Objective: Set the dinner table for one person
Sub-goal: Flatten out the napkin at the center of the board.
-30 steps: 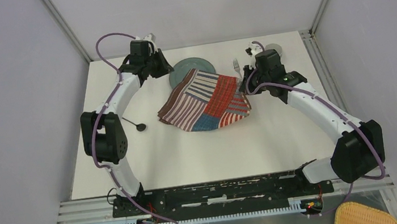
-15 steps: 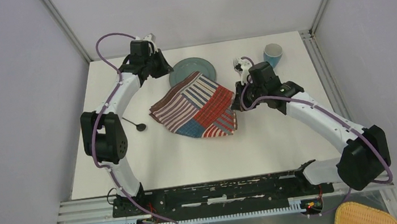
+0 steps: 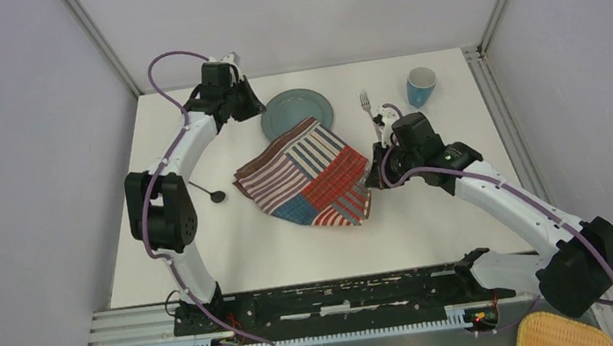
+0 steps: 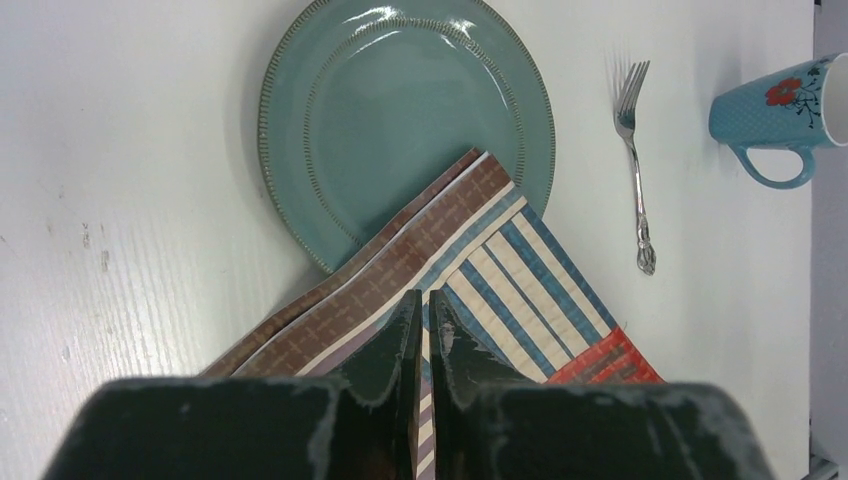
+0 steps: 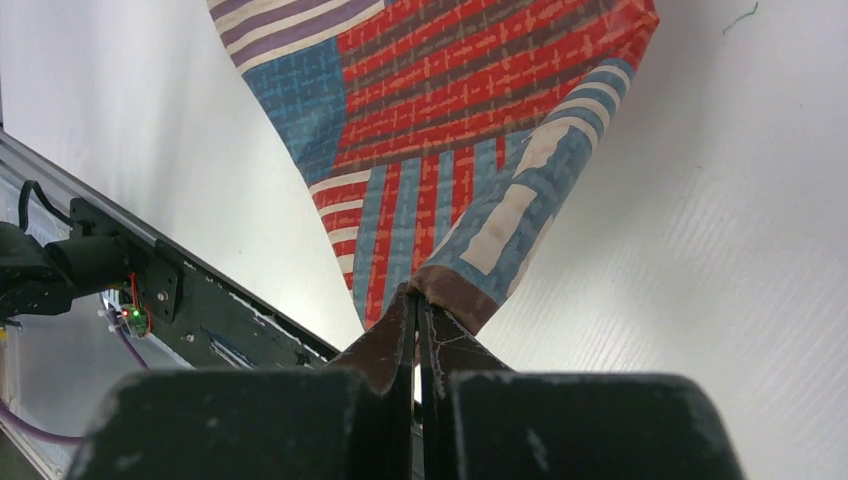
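Observation:
The striped patchwork placemat lies rumpled on the white dinner table, its far corner overlapping the teal plate. My right gripper is shut on the placemat's right corner and lifts that edge; in the right wrist view the cloth hangs from the gripper. My left gripper hovers beside the plate's left rim. In the left wrist view it is shut with only a slit and holds nothing, above the placemat and plate.
A fork lies right of the plate and a blue mug stands at the far right. A dark spoon rests on the left. Metal rails edge the near side, and a wicker basket sits beyond them.
My right gripper has pulled the placemat toward the near edge, so less of the plate is covered and the mug now shows fully. The left jaws have narrowed; the left arm stayed put.

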`<state>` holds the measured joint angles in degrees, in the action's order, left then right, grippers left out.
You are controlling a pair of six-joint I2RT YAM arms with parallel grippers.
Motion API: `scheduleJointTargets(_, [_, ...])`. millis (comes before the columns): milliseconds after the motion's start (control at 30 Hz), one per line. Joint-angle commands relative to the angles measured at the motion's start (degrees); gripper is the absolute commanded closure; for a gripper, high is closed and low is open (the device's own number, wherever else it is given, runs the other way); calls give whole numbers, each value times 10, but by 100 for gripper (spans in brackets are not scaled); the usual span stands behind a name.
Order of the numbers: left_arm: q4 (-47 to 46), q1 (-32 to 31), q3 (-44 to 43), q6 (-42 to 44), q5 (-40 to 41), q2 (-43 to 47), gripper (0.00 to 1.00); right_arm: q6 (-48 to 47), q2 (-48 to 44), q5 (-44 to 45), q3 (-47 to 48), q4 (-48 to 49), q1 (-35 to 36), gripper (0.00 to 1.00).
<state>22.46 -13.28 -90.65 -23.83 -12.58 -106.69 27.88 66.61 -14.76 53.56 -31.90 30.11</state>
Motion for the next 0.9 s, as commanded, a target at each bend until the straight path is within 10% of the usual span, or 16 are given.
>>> scheduleJointTargets(0, [-6,-3,-13,19,9,9,89,22,-1,16,1,2,4,100])
scheduleJointTargets(533, [5,-3,-24,28,8,5,89,29,18,-9,33,-40,6,100])
scheduleJointTargets(667, [6,-3,-38,30,-10,-5,81,48,-10,15,24,-64,7,71])
scheduleJointTargets(867, [18,-3,-80,37,-52,-44,77,44,8,58,36,-59,7,65])
